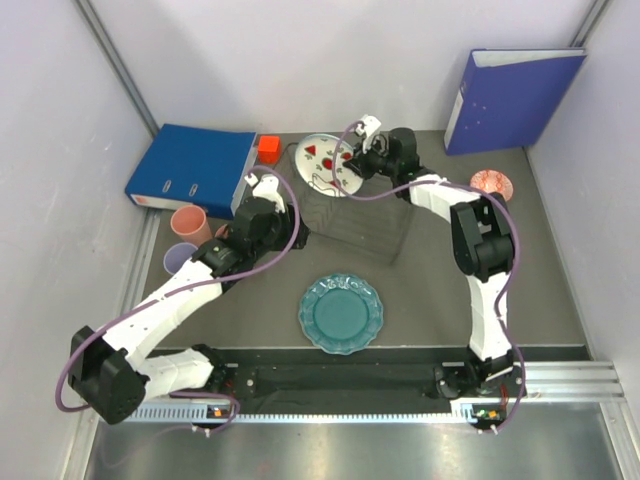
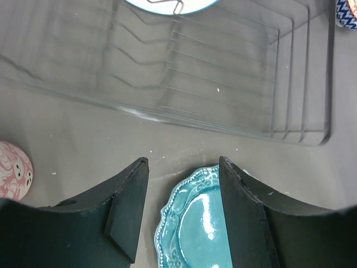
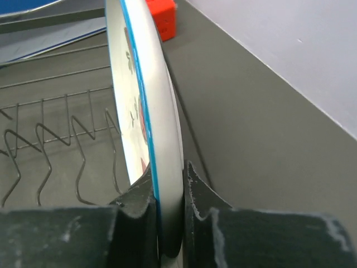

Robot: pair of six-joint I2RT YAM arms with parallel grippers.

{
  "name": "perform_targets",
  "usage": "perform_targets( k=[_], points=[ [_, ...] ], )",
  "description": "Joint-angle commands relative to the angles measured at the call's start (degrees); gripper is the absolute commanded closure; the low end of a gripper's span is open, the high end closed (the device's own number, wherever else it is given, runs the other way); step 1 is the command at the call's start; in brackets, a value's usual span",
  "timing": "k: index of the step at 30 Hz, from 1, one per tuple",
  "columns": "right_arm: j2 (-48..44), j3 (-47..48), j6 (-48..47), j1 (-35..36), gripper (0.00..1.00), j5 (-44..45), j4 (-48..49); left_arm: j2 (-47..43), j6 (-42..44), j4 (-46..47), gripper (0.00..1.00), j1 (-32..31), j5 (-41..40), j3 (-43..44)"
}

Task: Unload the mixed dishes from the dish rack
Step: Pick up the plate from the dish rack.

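In the right hand (image 3: pixel 169 187), the white plate (image 3: pixel 136 106) stands edge-on, rim pinched.

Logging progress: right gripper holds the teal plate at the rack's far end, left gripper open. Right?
No: the right wrist view shows the right gripper shut on the white plate, not the teal plate, which lies on the table. The rest stands.

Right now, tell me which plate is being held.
The white plate with red marks, pinched by the right gripper; the teal plate lies flat, untouched.

blue binder (image 1: pixel 195 165), red cube (image 1: pixel 268 149) beside dish rack (image 1: pixel 356 216)
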Motion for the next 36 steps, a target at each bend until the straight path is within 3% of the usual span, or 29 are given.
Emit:
perform_targets(
  k=[1, 30, 36],
  points=[
    [-3.0, -2.0, 3.8, 0.7, 1.0, 2.9, 5.1, -1.8, -0.4, 3.5, 0.42, -0.1, 0.1, -1.2],
    [-15.5, -7.4, 3.6, 0.9, 1.0, 1.2, 12.1, -1.2, -2.2, 4.3, 0.44, -0.3, 1.1, -3.3],
    [-19.4, -10.6, 0.7, 1.5, 1.0, 4.6, 15.1, -0.3, -2.3, 4.9, 0.44, -0.4, 1.0, -3.4]
  ],
)
